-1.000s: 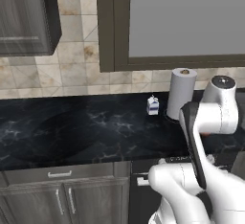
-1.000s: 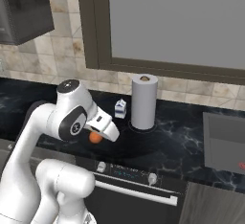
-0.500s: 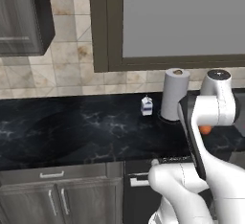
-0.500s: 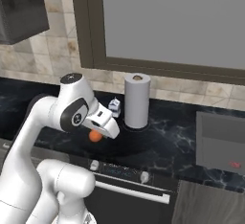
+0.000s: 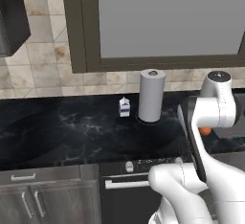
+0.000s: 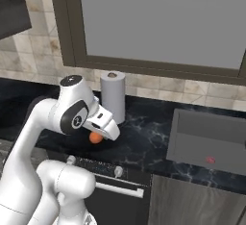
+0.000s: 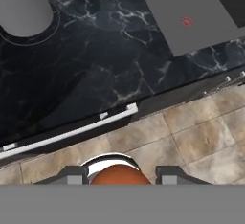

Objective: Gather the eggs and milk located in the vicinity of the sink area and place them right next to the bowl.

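Egg (image 6: 96, 137): orange-brown, gripped in the hand (image 6: 102, 133), carried above the front edge of the black worktop (image 6: 144, 140); long axis not discernible. Milk carton (image 5: 124, 107): upright, gable uppermost, placed just left of the paper-towel roll (image 5: 151, 95).

Both base views face the black countertop (image 5: 72, 132); hand view looks straight down.

Counter (image 5: 72, 132): black marble with white veining, spanning the middle band of the left base view. Resting on it: milk carton (image 5: 124, 107), centre, upright; paper-towel roll (image 5: 151, 95) just right of it, upright on a dark round base. Set into it: grey sink basin (image 6: 207, 135), right of the right base view.
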### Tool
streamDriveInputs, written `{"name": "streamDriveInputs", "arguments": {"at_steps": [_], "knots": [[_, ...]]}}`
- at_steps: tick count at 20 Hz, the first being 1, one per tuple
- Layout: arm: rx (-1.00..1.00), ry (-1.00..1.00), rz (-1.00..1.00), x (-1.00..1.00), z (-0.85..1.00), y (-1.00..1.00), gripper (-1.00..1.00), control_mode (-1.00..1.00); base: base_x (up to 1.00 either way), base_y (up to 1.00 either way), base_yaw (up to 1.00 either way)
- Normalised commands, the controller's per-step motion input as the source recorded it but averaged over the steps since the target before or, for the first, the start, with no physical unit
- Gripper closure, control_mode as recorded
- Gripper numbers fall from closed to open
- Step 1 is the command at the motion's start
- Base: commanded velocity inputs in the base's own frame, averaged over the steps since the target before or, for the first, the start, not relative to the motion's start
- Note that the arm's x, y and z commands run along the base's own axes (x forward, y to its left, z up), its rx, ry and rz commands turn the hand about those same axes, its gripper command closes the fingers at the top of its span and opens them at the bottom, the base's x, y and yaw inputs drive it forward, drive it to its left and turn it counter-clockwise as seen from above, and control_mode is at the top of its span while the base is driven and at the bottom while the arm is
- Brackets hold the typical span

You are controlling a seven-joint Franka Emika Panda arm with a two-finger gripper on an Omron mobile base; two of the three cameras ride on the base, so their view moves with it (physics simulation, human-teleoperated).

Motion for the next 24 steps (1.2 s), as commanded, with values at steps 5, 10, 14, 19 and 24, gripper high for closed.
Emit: {"name": "streamDriveInputs", "arguments": {"at_steps": [5, 10, 14, 19, 24], "knots": [[0.0, 0.0, 0.0, 0.0, 0.0, 0.0, 1.0, 1.0, 0.0, -0.7, 0.0], [0.0, 0.0, 0.0, 0.0, 0.0, 0.0, 1.0, 1.0, 0.0, -0.7, 0.0], [0.0, 0.0, 0.0, 0.0, 0.0, 0.0, 1.0, 1.0, 0.0, -0.69, 0.0], [0.0, 0.0, 0.0, 0.0, 0.0, 0.0, 1.0, 1.0, 0.0, -0.65, 0.0], [0.0, 0.0, 0.0, 0.0, 0.0, 0.0, 1.0, 1.0, 0.0, -0.64, 0.0]]}}
